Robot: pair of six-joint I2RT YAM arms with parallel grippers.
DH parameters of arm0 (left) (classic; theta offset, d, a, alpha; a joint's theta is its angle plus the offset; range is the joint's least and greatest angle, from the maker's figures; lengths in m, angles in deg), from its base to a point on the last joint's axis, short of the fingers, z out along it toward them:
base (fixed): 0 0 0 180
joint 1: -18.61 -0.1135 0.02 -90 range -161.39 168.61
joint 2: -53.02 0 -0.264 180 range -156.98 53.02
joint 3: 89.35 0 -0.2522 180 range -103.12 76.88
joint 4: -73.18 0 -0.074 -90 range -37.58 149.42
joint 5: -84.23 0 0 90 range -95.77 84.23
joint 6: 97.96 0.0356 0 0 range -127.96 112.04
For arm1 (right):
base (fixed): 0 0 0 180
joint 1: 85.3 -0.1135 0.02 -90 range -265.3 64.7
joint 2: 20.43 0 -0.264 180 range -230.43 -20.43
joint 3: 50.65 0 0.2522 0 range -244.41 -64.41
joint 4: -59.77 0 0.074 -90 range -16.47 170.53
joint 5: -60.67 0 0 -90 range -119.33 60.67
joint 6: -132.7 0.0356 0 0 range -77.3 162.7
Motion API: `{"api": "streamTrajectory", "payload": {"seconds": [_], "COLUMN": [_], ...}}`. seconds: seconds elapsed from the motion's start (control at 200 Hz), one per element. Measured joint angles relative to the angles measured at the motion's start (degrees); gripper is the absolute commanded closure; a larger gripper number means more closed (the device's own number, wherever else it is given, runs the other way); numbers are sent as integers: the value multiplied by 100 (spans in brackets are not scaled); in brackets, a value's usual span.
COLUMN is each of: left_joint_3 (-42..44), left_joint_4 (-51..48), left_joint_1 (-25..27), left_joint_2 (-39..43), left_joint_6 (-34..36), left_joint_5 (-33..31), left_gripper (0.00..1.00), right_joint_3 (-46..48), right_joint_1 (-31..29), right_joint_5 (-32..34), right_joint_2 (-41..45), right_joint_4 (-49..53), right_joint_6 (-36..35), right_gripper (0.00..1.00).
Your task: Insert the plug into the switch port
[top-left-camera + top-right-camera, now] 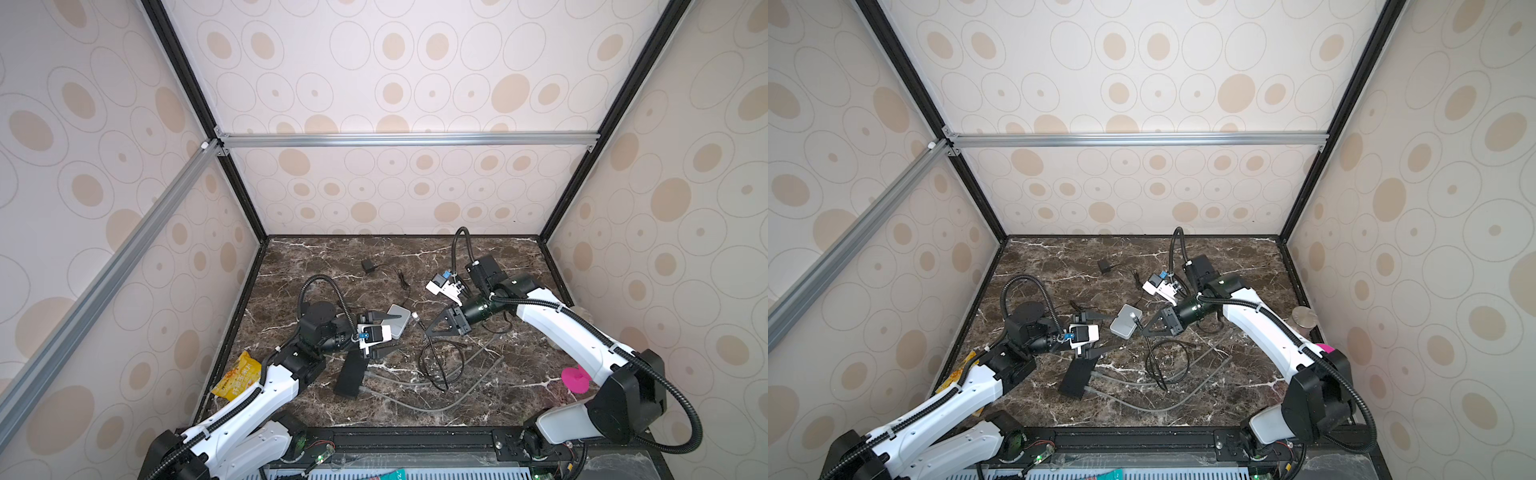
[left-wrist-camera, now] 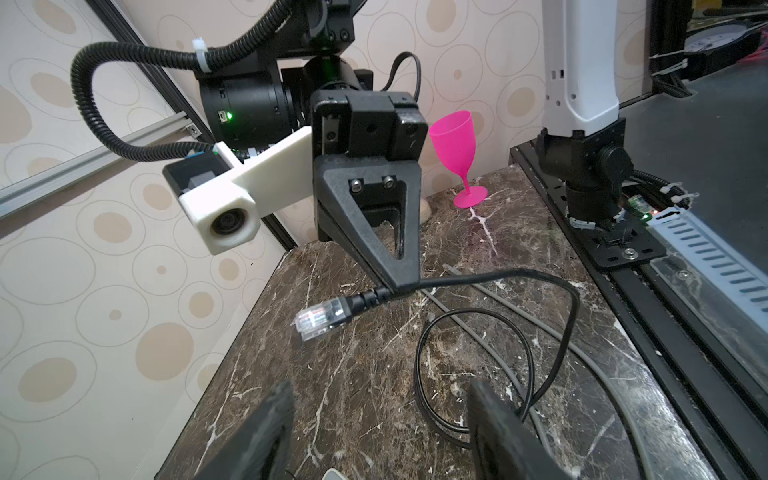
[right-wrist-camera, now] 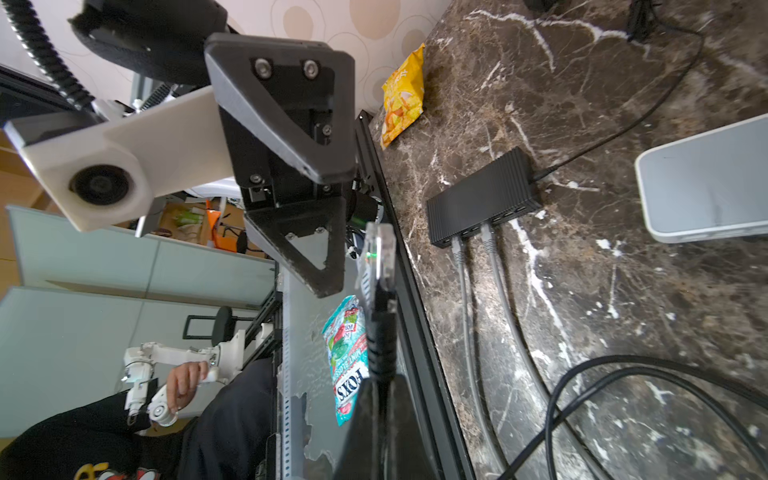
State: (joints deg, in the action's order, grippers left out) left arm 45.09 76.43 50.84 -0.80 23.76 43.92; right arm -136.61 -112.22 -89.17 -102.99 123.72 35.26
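The plug [image 2: 320,318] is a clear network connector on a black cable. My right gripper [image 2: 399,282] is shut on its ribbed black boot, with the connector sticking out past the fingertips [image 3: 379,253]. In both top views it hangs over the table's middle [image 1: 415,318] [image 1: 1133,316]. The switch [image 1: 351,374] [image 1: 1075,378] is a flat black box at the front left, with two grey cables in its ports [image 3: 484,195]. My left gripper [image 1: 398,331] [image 2: 380,386] stands open facing the plug, holding nothing.
A silver box [image 1: 399,320] lies on the table, well below the left fingers. The black cable coils on the marble [image 1: 440,361]. A pink goblet [image 1: 575,378] stands at the right, a yellow snack bag [image 1: 237,376] at the left edge, and a black adapter [image 1: 368,266] at the back.
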Motion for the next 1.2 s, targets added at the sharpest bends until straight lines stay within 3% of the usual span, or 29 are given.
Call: {"api": "streamTrajectory", "payload": {"seconds": [0.135,0.245,0.39,0.565,0.86,1.2], "left_joint_3": [-17,-83,-114,-114,-385,-621], "left_joint_4": [-358,-767,-868,-660,-597,-1121], "left_joint_1": [4,52,389,632,946,1097], "left_joint_2": [190,203,70,-164,-422,-448], "left_joint_6": [660,1779,3112,4221,4771,5058], "left_joint_5": [-186,-483,-1346,-1912,-1781,-1698], "left_gripper": [38,38,37,46,48,58], "right_joint_3": [-146,-365,-717,-741,-752,-1040], "right_joint_1": [0,-2,-42,-247,-553,-815], "right_joint_5": [750,1158,1335,1360,1641,1853], "right_joint_2": [0,-50,-225,-273,-280,-411], "right_joint_4": [278,745,1344,1873,2194,2179], "right_joint_6": [-245,-590,-1012,-1290,-1364,-1211], "right_gripper": [100,100,100,100,100,100]}}
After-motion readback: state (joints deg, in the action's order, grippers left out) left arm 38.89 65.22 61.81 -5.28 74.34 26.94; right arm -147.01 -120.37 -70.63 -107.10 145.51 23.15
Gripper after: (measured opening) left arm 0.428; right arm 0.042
